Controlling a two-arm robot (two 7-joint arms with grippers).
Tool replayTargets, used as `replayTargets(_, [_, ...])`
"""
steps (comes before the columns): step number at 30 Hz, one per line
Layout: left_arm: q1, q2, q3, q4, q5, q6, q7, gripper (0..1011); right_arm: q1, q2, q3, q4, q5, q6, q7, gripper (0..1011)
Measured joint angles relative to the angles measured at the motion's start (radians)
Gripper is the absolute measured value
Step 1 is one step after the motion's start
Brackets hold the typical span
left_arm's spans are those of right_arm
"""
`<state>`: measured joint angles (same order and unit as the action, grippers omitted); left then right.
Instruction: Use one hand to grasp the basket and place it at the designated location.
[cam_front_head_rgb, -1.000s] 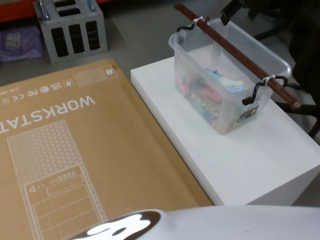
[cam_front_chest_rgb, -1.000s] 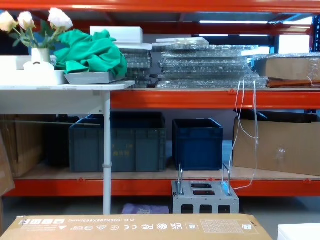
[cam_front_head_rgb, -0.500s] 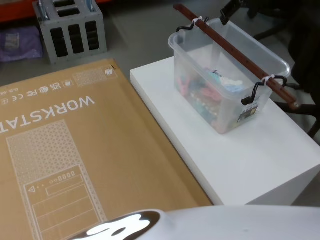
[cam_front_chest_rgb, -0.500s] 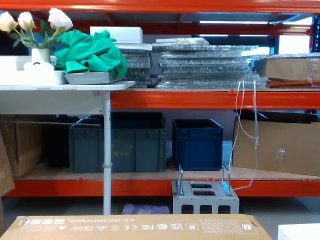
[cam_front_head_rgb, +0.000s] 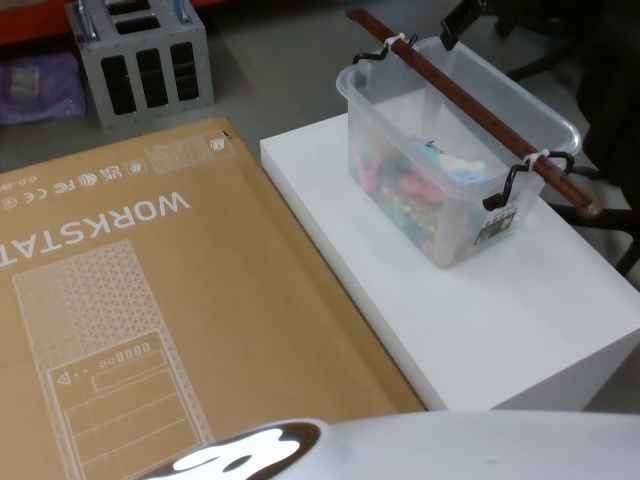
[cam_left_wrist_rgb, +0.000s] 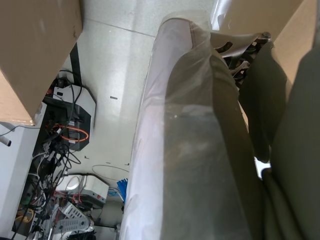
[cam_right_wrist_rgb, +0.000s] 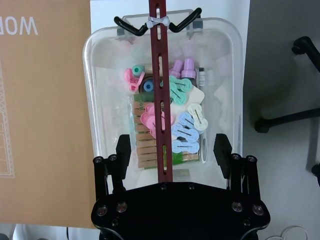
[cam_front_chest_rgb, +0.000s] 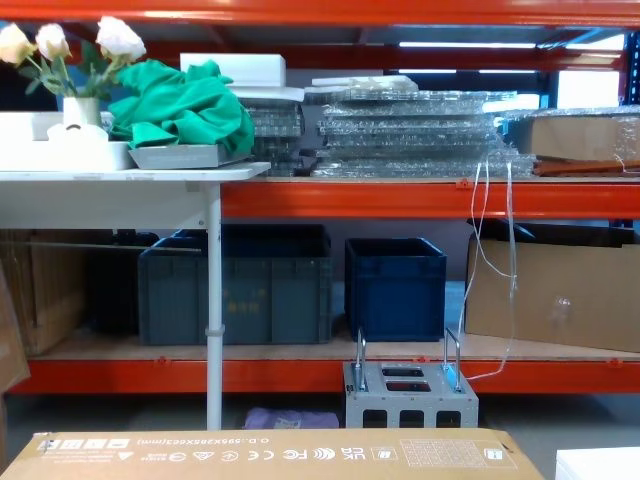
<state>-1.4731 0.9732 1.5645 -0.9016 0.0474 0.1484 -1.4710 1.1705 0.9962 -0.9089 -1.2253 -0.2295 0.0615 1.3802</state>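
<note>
Right hand (cam_right_wrist_rgb: 173, 145), fingers (cam_right_wrist_rgb: 123, 149) spread | over basket (cam_right_wrist_rgb: 92, 110) | astride bar handle (cam_right_wrist_rgb: 160, 90)

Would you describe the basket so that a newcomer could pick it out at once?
Find the white platform right of the brown cardboard box. On it stands the basket, a see-through plastic bin of colourful clips, with the open right gripper above it. Unlike the grey metal box on the floor, it has a dark red bar handle tied across its rim.
</note>
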Motion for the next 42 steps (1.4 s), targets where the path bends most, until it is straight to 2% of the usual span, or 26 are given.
replayTargets(9, [0.0,0.0,0.0,0.0,0.0,0.0,0.0,0,-0.001,0.0,0.001,0.0,0.0,-0.002,0.0,1000])
replayTargets(19, [0.0,0.0,0.0,0.0,0.0,0.0,0.0,0,-0.008,-0.013,-0.001,0.015,0.001,-0.034,0.005,1000])
replayTargets(31, [0.0,0.0,0.0,0.0,0.0,0.0,0.0,0,0.002,-0.054,-0.031,0.08,-0.013,-0.047,0.029,1000])
replayTargets(42, [0.0,0.0,0.0,0.0,0.0,0.0,0.0,0,0.011,-0.09,-0.071,0.136,-0.014,-0.083,0.058,1000])
